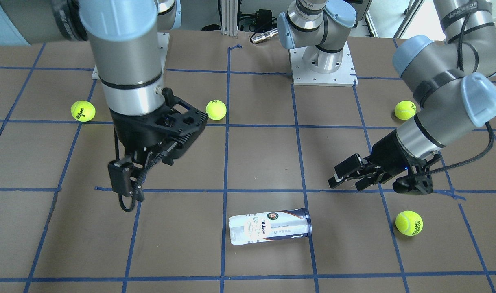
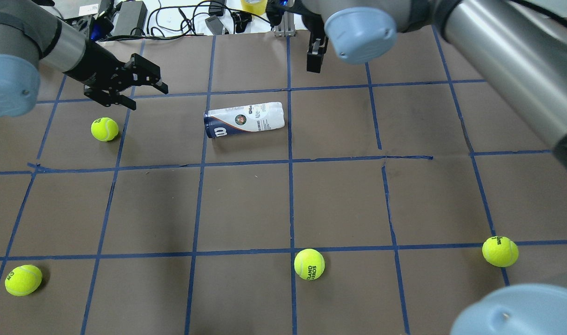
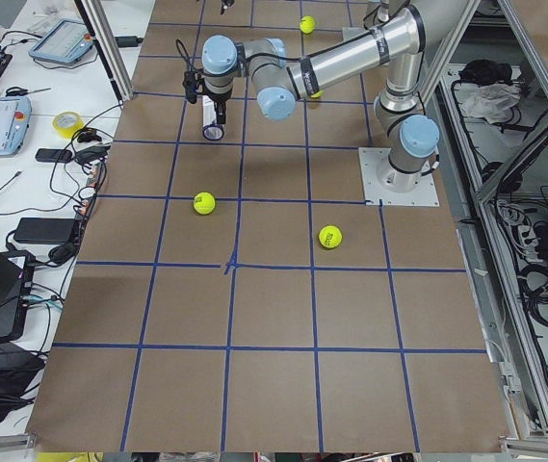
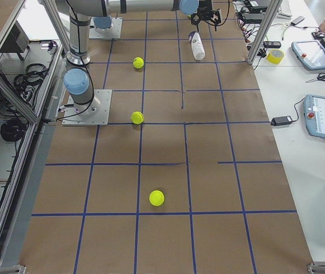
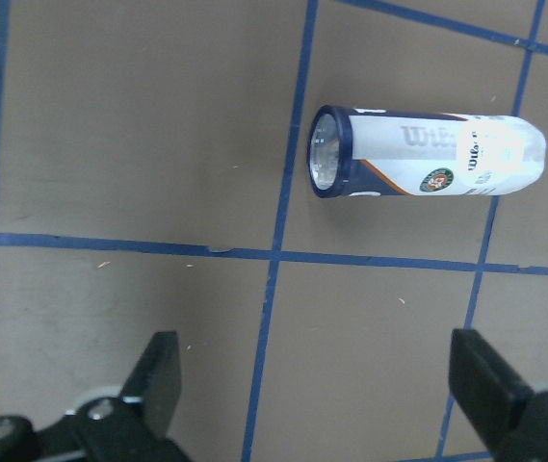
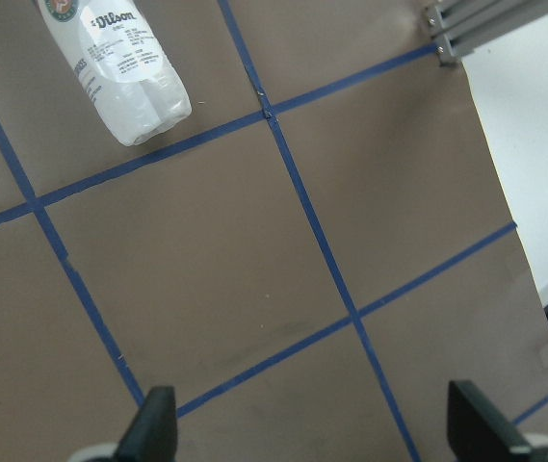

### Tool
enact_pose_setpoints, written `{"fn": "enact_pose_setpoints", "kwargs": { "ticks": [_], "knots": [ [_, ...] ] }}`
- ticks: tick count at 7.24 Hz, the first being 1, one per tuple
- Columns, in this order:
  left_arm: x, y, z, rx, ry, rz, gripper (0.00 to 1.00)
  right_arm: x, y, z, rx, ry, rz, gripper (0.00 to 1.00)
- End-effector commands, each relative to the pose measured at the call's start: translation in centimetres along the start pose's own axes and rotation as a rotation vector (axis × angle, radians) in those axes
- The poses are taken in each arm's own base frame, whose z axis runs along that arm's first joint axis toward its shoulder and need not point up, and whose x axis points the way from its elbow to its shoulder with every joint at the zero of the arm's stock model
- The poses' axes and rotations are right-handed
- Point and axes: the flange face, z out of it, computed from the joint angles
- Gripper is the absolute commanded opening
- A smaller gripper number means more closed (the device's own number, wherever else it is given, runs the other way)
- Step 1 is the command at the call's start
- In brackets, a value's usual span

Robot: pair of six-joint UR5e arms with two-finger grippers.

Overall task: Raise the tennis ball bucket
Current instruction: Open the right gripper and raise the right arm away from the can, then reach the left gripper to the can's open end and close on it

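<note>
Low in the centre of the front-facing view, the tennis ball bucket (image 1: pixel 270 226) lies on its side on the tabletop (image 1: pixel 264 154), touched by nothing. Being round, it may roll off if one finger nudges it first, or squirt out of a pinch on its smooth wall. Just above and to the right, the left hand (image 1: pixel 345 183) hovers spread wide. The right hand (image 6: pixel 317 433), fingers at the lower corners of its wrist view, is likewise released and empty. Whether the bucket holds balls I cannot tell. Farther back, tennis balls (image 1: pixel 216 110) lie loose.
</note>
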Motion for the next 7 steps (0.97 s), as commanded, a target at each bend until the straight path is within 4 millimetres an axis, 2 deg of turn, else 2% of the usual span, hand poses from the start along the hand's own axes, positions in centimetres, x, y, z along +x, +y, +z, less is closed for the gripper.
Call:
{"fn": "enact_pose_setpoints", "kwargs": {
  "ticks": [1,2,3,5,7],
  "knots": [
    [-2.6,-2.2,5.6,0.015,0.077,0.004,1.0,-1.8,4.4,-5.3,-0.055,-0.045,0.251,1.0],
    [-3.4,-2.8,7.7,0.008,0.118,-0.002,1.0,-3.0,5.8,-6.9,-0.104,-0.076,0.408,1.0],
    [-4.0,-3.0,9.7,-0.016,0.184,-0.023,1.0,-3.4,6.2,-6.9,-0.137,-0.083,0.527,1.0],
    [-4.8,-3.0,12.5,-0.046,0.203,-0.038,1.0,-4.3,6.7,-8.4,-0.151,-0.074,0.886,1.0],
    [-3.9,-2.8,14.4,-0.073,0.266,-0.05,1.0,-4.6,7.0,-9.0,-0.152,-0.075,0.938,1.0]
  ]
}}
